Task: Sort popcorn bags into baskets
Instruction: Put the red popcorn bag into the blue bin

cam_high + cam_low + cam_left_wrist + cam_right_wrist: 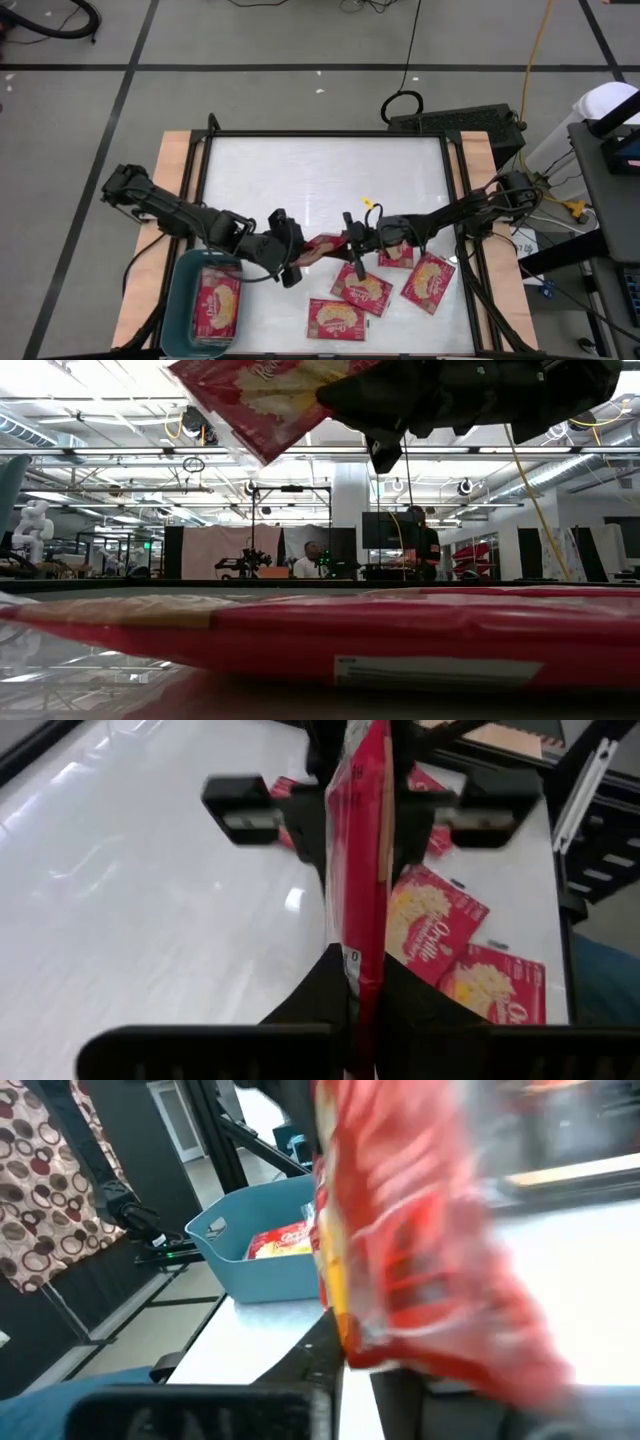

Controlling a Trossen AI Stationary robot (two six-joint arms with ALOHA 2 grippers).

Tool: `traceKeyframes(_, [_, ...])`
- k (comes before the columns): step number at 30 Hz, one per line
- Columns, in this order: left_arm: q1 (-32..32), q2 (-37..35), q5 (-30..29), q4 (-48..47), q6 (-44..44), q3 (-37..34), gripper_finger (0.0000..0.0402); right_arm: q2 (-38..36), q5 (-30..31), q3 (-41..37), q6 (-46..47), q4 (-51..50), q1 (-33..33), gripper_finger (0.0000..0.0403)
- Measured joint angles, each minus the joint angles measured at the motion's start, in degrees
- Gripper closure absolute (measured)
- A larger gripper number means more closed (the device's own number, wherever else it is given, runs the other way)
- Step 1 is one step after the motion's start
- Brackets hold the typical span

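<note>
Table (320, 180): your white work surface carries four loose popcorn bags (361, 290) near its front right.
Basket (178, 300): the teal bin sits at the front left corner with packets already inside, so it looks like the drop target.
Held bag (322, 247): one red packet hangs above the table between both arms, seemingly mid-handover.
Left gripper (365, 1005): clamped on the held bag's edge.
Right gripper (352, 240): at the bag's other end; you cannot tell whether it grips.

Glossy red film popcorn bags (362, 290), smooth teal plastic basket (180, 290), shiny white tabletop (320, 180)
</note>
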Motion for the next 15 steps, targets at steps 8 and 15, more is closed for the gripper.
traceKeyframes(8, [-7.06, -3.44, -3.0, -8.04, -9.67, -0.02, 0.0375, -3.37, 0.47, 0.04, -0.51, -10.01, 0.17, 0.028])
traceKeyframes(15, [-17.17, -5.87, -7.02, -16.12, -28.86, 0.0, 0.0376, -3.88, 0.46, 0.0, -0.59, -14.93, 0.46, 0.0253])
